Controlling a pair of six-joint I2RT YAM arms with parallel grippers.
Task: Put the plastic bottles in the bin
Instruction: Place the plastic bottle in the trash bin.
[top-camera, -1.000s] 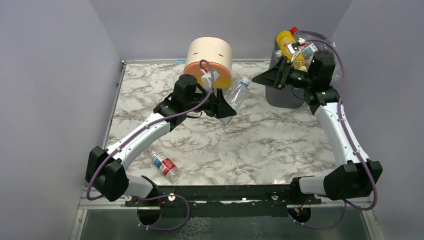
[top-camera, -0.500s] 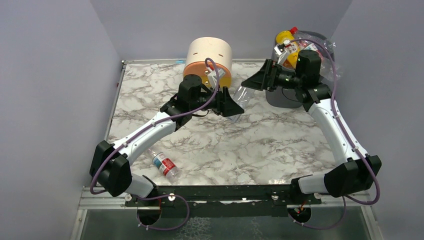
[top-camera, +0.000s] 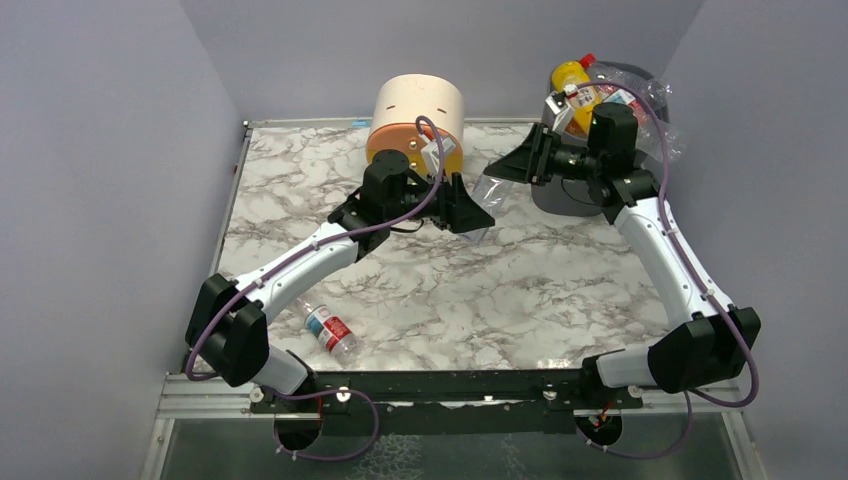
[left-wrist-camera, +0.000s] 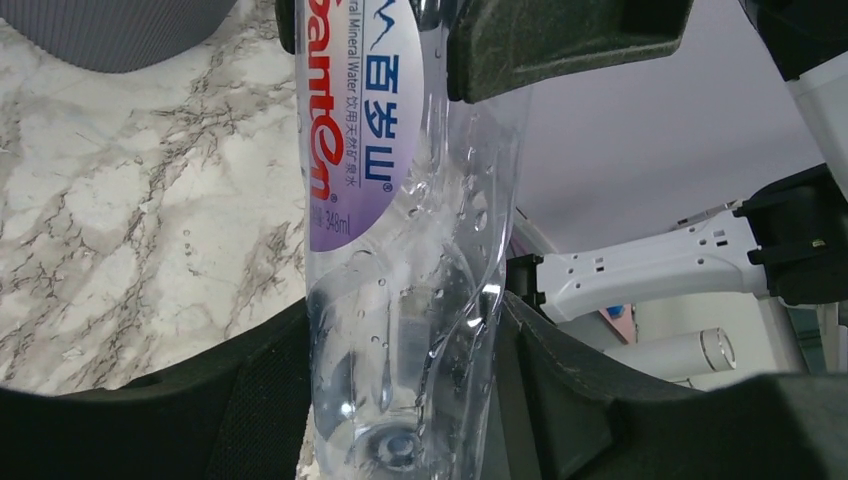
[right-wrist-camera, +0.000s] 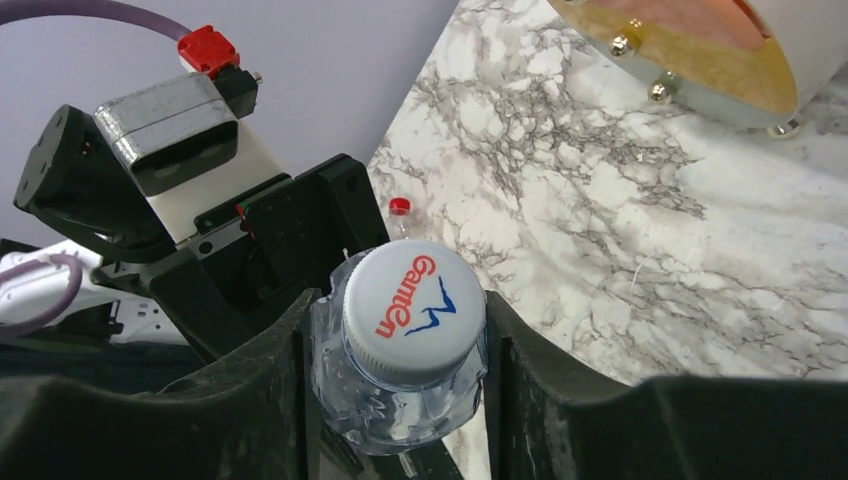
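Aloft, clear bottle (left-wrist-camera: 400, 330), white cap (right-wrist-camera: 413, 300), left fingers (left-wrist-camera: 250, 405), right fingers (right-wrist-camera: 235, 405) both pinching it.

Bright, even overhead light; soft shadows on the counter (top-camera: 520, 290); wrist views sharp, with glints on the clear bottle (left-wrist-camera: 410, 290).

The right arm (top-camera: 660, 240) hides much of the bin (top-camera: 560, 200) at the far right corner; the left wrist view cuts off the top of the bottle (left-wrist-camera: 400, 250).

left gripper (left-wrist-camera: 400, 400): clear bottle (left-wrist-camera: 400, 200) carried rightward | right gripper (right-wrist-camera: 395, 370): swung from bin (top-camera: 566, 200) onto its neck
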